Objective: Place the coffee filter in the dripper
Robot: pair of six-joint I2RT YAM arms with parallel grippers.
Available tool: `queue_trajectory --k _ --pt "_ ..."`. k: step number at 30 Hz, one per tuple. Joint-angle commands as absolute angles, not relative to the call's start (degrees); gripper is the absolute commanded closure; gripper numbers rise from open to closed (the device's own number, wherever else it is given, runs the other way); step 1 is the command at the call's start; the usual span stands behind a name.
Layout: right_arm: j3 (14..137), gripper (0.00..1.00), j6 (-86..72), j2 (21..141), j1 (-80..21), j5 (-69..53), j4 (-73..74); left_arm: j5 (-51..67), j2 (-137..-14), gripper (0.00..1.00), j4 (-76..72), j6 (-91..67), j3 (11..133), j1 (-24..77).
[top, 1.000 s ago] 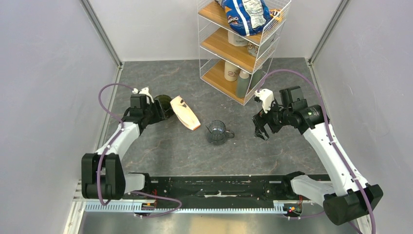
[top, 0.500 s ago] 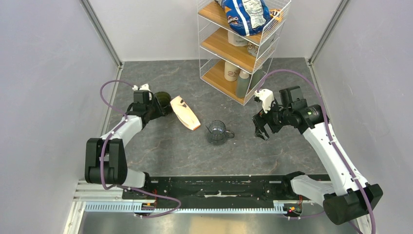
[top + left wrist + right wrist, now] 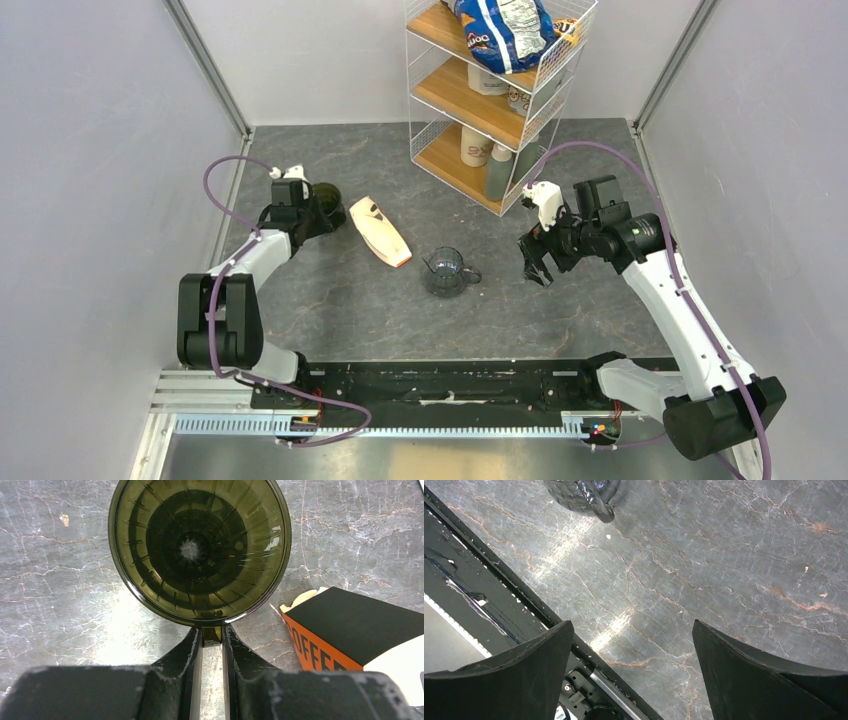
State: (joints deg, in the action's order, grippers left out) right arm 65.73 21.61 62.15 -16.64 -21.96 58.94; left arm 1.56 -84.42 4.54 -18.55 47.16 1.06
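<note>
- Dripper [image 3: 328,196] [image 3: 200,550]: dark ribbed funnel, upright on the grey marbled table [image 3: 360,310], far-left area; its cone holds nothing.
- Left gripper [image 3: 310,207] [image 3: 211,647]: jaws narrow, pinching the dripper's small side handle between the fingers [image 3: 190,655].
- Filter packet [image 3: 380,232] [image 3: 350,627]: flat, tan with an orange end lettered "COFFEE"; lies just right of the dripper, apart from it.
- Glass server [image 3: 446,270] [image 3: 581,492]: grey-clear, mid-table, between the arms.
- Right gripper [image 3: 538,268] [image 3: 631,625]: jaws wide, holding nothing, above bare table right of the server.
- Wire rack [image 3: 490,90]: far edge, stocked shelves.
</note>
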Motion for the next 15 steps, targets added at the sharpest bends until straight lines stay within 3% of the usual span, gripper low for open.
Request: queue_trajectory --k 1,15 --pt "67.94 0.03 21.84 62.2 -16.55 -21.85 59.27 1.03 -83.64 0.98 3.84 -13.34 49.48 0.35" --pt "66.65 0.03 19.55 62.2 -16.6 -25.06 56.63 11.84 -63.07 0.98 14.02 -0.29 49.74 -5.1"
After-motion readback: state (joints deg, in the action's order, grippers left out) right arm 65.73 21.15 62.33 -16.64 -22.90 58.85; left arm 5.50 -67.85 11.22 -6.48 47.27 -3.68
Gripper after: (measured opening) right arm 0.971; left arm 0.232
